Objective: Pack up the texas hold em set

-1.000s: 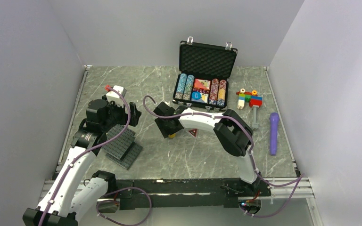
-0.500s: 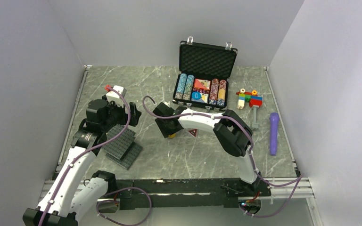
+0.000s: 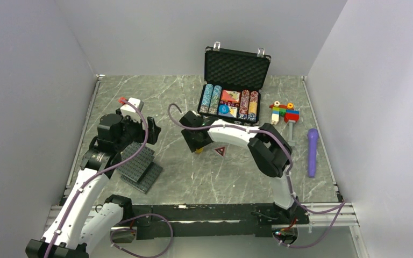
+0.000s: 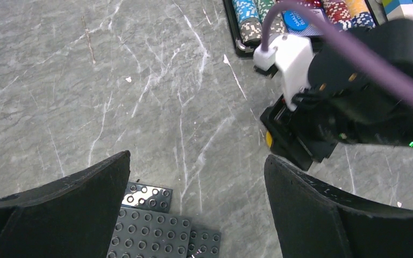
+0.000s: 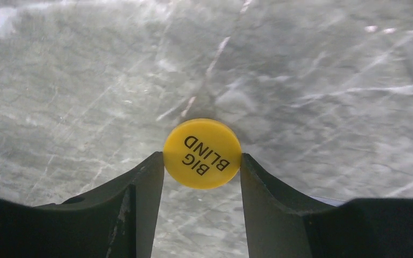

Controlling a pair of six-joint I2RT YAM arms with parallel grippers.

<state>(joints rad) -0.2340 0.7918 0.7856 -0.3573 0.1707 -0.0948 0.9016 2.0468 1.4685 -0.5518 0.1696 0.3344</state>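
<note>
The black briefcase [image 3: 236,69] stands open at the back, foam lid upright, holding chip rows [image 3: 212,99], card decks and a blue button [image 3: 228,107]. My right gripper [image 3: 197,147] is in front of the case, shut on the yellow "BIG BLIND" button [image 5: 202,153], which is pinched by its edges above the table. A sliver of the button shows in the left wrist view [image 4: 268,139]. The red-triangle button [image 3: 220,151] lies on the table just right of the right gripper. My left gripper [image 3: 151,129] is open and empty, over the dark grey plates. No dice are visible.
Dark grey studded plates [image 3: 139,165] lie at the left under the left arm. The white box with a red part [image 3: 130,103] is that arm's wrist camera. A colourful block figure [image 3: 284,112], a grey tool [image 3: 291,133] and a purple cylinder [image 3: 312,151] lie at the right.
My right gripper has moved back and to the right, toward the case, with the yellow button in it. The left arm has not moved.
</note>
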